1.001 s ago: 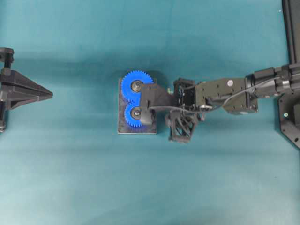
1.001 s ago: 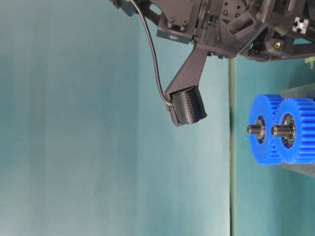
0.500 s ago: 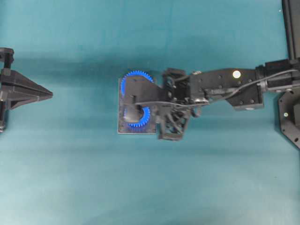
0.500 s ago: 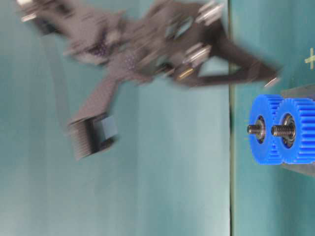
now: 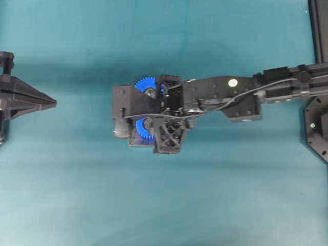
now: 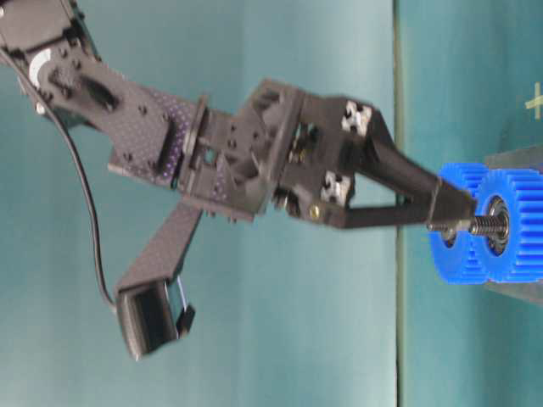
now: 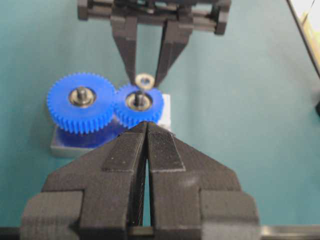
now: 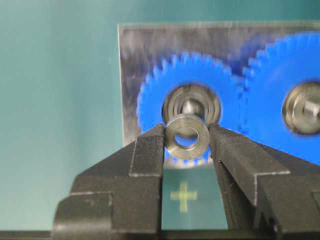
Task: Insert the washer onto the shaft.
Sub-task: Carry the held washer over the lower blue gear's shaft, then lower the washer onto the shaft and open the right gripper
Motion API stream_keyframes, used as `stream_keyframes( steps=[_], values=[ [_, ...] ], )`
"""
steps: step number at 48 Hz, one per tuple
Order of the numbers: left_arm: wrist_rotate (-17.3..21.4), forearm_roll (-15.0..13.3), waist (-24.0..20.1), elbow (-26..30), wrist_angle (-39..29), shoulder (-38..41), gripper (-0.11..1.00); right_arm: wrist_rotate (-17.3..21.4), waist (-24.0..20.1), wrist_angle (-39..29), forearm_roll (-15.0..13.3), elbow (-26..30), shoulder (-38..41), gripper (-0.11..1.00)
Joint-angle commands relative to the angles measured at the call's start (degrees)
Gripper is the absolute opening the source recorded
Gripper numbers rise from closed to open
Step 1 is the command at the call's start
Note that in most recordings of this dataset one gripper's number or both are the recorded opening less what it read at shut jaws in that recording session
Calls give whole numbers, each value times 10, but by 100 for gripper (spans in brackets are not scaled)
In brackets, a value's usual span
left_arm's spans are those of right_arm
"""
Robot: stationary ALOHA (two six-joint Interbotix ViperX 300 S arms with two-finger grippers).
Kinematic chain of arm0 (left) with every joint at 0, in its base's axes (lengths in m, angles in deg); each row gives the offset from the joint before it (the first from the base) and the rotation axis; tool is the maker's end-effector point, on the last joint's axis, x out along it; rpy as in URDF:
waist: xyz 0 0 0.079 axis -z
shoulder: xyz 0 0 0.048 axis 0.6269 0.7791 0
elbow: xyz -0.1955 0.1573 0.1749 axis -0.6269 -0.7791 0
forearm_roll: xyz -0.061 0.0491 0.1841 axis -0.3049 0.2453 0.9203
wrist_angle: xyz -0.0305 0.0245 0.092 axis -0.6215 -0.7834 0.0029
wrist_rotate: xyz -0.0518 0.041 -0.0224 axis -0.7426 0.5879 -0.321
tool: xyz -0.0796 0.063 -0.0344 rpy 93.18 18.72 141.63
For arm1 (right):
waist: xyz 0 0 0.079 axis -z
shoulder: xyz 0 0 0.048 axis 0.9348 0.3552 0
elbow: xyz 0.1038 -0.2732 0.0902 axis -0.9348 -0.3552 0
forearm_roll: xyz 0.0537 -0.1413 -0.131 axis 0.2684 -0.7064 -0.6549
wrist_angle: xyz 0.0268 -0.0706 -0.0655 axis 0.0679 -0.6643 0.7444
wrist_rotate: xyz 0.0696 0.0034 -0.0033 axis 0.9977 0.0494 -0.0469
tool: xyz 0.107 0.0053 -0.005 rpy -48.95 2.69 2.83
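washer (image 8: 187, 136) sits pinched in the right gripper (image 8: 186, 142) just above the smaller gear's shaft (image 7: 139, 98); best to centre its hole, keep it level, lower gently. left gripper (image 7: 146, 131) idles clenched.

The bench (image 5: 164, 205) is covered edge to edge with a plain teal cloth, matte and slightly mottled, with faint creases. Light falls softly from above, leaving a broad, dim shadow band (image 5: 154, 66) across the cloth toward the far edge of the overhead view. In the table-level view a teal backdrop (image 6: 254, 339) of the same shade rises behind the bench, paler on one side, with a faint fold line running through it; a dark seam (image 6: 396, 322) marks where backdrop and bench meet. A small pale cross mark (image 8: 183, 196) sits on the cloth. In the left wrist view a light strip (image 7: 312, 15) shows beyond the bench's edge at the upper corner.
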Motion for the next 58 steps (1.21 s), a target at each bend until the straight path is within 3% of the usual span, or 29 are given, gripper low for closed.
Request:
stream_keyframes(
  steps=[1,15,29,58],
  values=[
    [0,2,0,7,3,1,1,-7,-1,1,-1,18,-7,34],
    [0,1,0,8,3,0,1,-7,0,-1,-4,18,0,34],
    [0,1,0,7,3,-1,1,-7,4,-17,-25,26,4,34],
    [0,2,1,5,3,-2,1,-11,1,-23,-18,37,13,34]
  ],
)
